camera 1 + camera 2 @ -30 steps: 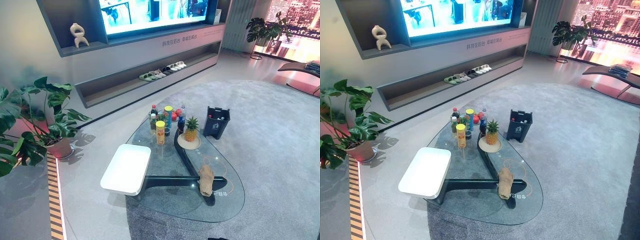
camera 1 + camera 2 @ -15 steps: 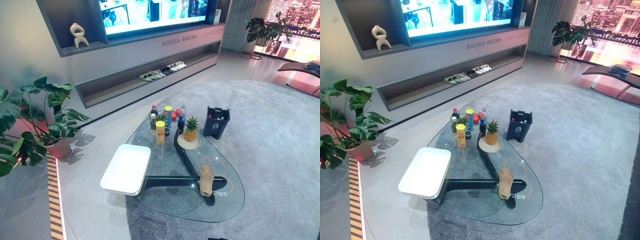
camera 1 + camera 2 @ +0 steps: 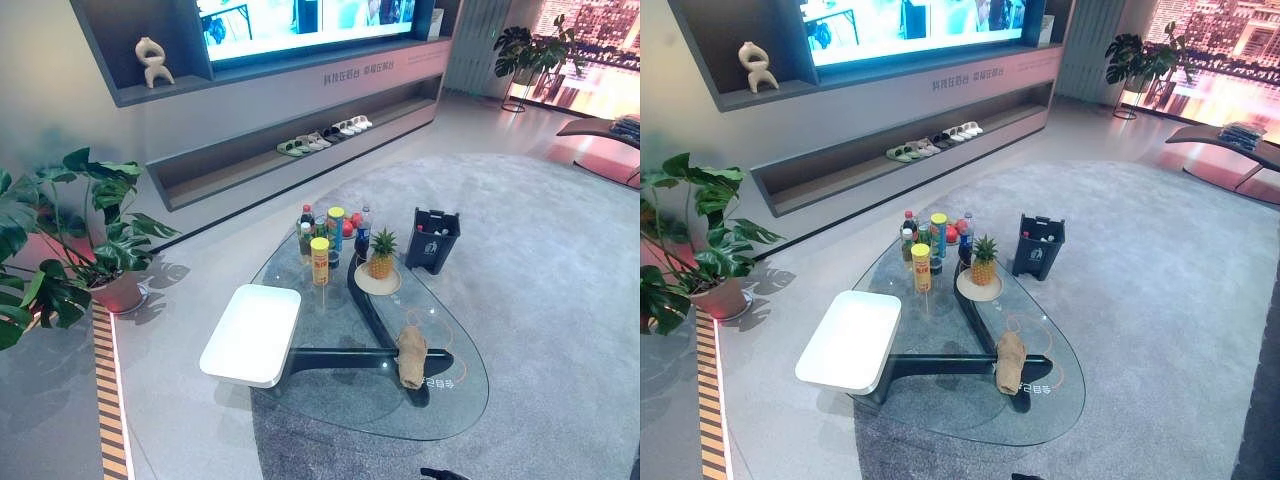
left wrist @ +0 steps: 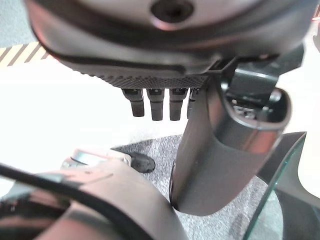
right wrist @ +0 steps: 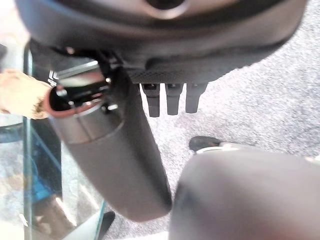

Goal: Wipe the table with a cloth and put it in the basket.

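cloth point(image 3: 411, 358), tan and bunched into a soft roll, lies on the glass table point(image 3: 330, 390) toward your near right end, over the dark base; it looks light, limp and easy to drag, so take it across its thick middle, where a pinch gathers most folds. glass is likely slick: expect the cloth to slide before it lifts. left hand point(image 4: 157, 102) and right hand point(image 5: 167, 97) hang with fingers straight and relaxed, holding nothing, well apart from the cloth. dark basket point(image 3: 433, 240) stands on the carpet just beyond the table's far rim. bottles point(image 3: 330, 235) and a pineapple point(image 3: 381, 256) crowd the far end; the near glass lies open for wiping
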Controlling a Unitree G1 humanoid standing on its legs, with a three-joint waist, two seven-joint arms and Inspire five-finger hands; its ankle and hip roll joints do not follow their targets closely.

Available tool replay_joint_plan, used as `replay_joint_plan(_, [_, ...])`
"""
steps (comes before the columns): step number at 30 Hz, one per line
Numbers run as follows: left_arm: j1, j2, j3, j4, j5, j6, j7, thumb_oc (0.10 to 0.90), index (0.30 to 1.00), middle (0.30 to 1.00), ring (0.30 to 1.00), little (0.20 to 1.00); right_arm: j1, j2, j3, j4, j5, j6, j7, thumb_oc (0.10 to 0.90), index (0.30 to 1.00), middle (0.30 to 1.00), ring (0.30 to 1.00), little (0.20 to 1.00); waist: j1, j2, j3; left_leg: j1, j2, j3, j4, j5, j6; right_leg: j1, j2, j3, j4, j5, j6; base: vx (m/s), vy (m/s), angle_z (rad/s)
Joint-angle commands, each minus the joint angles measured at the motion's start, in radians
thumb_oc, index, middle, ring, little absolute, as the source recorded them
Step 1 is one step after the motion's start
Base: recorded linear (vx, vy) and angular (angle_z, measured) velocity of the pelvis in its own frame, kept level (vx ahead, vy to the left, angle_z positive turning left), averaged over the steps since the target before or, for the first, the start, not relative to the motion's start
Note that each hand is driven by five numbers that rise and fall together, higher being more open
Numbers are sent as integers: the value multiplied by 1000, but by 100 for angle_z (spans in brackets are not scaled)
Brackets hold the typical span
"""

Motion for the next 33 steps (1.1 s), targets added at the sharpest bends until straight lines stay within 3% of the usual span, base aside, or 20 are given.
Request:
replay_joint_plan(1, [-21, -32, -27, 5, 40, -27, 19, 800, 900, 900, 900, 900, -54, -9, 37, -185, 54, -39, -83, 800, 900, 900, 900, 900, -7, -34, 33, -40, 0, 3, 97, -61, 19, -63, -53, 31, 42, 71, 46, -17, -16, -5])
replay_joint_plan(8, [15, -14, -45, -63, 25, -46, 27, 800, 900, 900, 900, 900, -8, -45, 50, -579, 93, -28, -195, 800, 900, 900, 900, 900, -37, -47, 86, -103, -10, 24, 182, -89, 36, -128, -45, 39, 121, 44, 33, 0, 0, -8])
replay_joint_plan(15, [-9, -4, -66, -122, -3, -72, 50, 800, 900, 900, 900, 900, -37, -46, 45, -766, 122, -95, -289, 800, 900, 900, 900, 900, -47, -47, 176, -205, -13, 37, 256, -90, 42, -226, -44, 42, 191, 38, 24, -68, 13, 1])
replay_joint_plan(18, [-19, 3, -69, -139, -12, -78, 54, 800, 900, 900, 900, 900, -59, -49, 40, -801, 114, -134, -344, 800, 900, 900, 900, 900, -47, -50, 209, -255, -16, 42, 290, -88, 45, -273, -44, 43, 220, 39, 23, -113, 8, -4])
replay_joint_plan(23, [-48, -7, -89, -171, -49, -97, 84, 800, 900, 900, 900, 900, -131, -63, 18, -880, 49, -182, -541, 800, 900, 900, 900, 900, -49, -41, 284, -375, -24, 38, 364, -81, 46, -389, -47, 37, 295, 34, 15, -113, 41, -1])
replay_joint_plan(29, [-79, -21, -117, -194, -76, -130, 88, 800, 900, 900, 900, 900, -225, -91, 15, -892, -26, -164, -700, 800, 900, 900, 900, 900, -44, -15, 349, -472, -38, 27, 429, -83, 40, -477, -51, 24, 355, 18, -4, -77, 74, 1])
replay_joint_plan(33, [-111, -17, -130, -219, -96, -146, 85, 800, 900, 900, 900, 900, -305, -112, 21, -904, -50, -140, -749, 800, 900, 900, 900, 900, -40, 1, 389, -532, -44, 25, 457, -78, 39, -536, -50, 21, 389, 13, -13, -74, 57, 3])
